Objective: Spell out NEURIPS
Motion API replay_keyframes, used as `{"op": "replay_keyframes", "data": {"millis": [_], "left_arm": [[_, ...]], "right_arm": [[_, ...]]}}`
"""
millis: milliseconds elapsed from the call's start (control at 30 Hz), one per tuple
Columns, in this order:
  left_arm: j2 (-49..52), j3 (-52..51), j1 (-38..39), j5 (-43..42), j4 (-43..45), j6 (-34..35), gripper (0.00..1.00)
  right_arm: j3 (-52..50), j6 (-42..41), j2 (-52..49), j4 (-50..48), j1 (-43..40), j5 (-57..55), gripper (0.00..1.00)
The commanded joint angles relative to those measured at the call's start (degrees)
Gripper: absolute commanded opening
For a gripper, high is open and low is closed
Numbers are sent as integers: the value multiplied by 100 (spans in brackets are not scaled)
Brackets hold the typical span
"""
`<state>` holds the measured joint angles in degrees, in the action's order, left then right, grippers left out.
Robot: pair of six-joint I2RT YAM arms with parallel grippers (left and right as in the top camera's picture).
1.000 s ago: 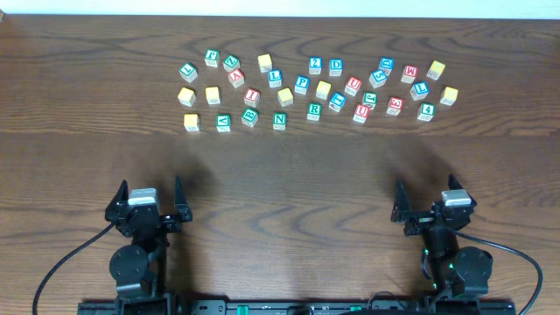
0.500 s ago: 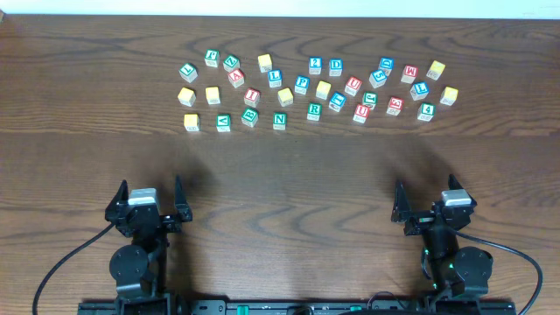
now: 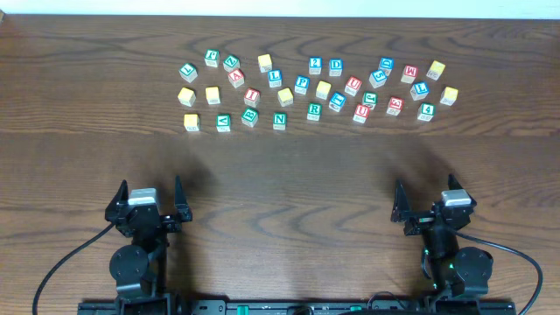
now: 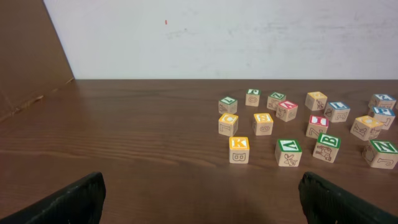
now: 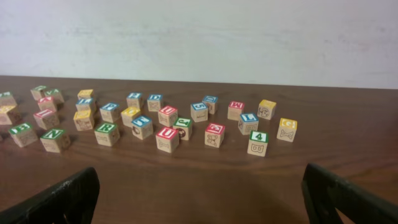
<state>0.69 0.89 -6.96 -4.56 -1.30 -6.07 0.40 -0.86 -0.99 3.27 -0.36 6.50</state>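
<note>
Table (image 3: 280, 166): dark brown, wood grain running 9 to 3 o'clock.
N cube (image 3: 279, 121): green letter and border.
R cube (image 3: 314, 111), at its 3 o'clock: green.
U cube (image 3: 360, 113): red.
P cube (image 3: 302, 84): blue (bodies all pale wood).
Wall (image 5: 199, 37): off-white, plain.

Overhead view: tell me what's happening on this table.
Nothing is handled yet. Both arms sit at the near edge, the left pincer and right pincer open and empty. The alphabet cubes lie scattered across the far side of the table; the yellow K cube and green 4 cube sit nearest the arms. No spelling has begun.
</note>
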Motion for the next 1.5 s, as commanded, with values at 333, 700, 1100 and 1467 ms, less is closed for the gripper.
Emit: {"op": "replay_keyframes", "data": {"millis": [333,700,1100,1467], "left_arm": [[-46,-57,28,-59,-227,76,97],[-46,160,28,-61,-232,74,98],[337,531,28,-61,-234,74,98],[1674,1329,28,-61,-238,74,98]], "right_arm": [[-9,-79,22,-369,-20,52,99],[-9,-79,22,-531,-20,55,99],[-9,-79,22,-702,-20,59,99],[118,-79,22,-739,-20,223,99]]}}
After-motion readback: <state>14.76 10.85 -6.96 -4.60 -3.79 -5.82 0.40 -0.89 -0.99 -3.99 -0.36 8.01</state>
